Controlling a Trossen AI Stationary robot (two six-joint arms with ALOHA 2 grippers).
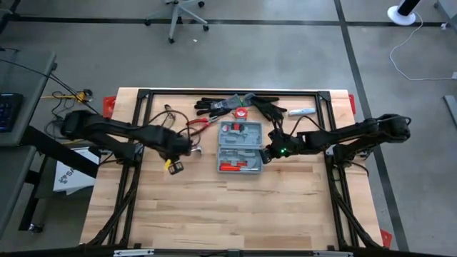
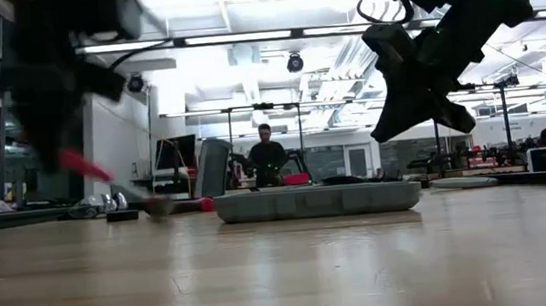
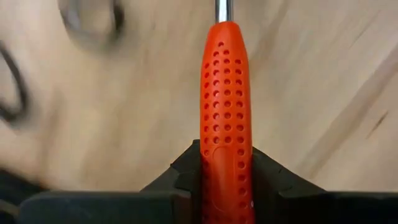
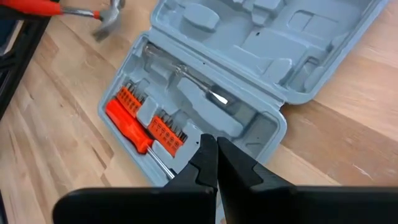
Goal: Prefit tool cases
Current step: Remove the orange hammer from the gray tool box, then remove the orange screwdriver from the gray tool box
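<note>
Your left end effector [image 1: 187, 148], seen from above, grips a red-handled hammer [image 1: 194, 150] left of the open tool case [image 1: 239, 148] mid-counter [image 1: 214, 207]. Right wrist view: right end effector [image 4: 216, 149] is closed, empty, over the case; it could block the hammer's slot.

My table [image 1: 214, 214] is pale wood planks framed by black rails. On it I see the open grey case [image 1: 240, 147] lying flat near the middle, black gloves [image 1: 235, 106] along the far edge, a white tool [image 1: 301, 112] beside them, and pliers [image 1: 198, 123] left of the case (red grips).
</note>
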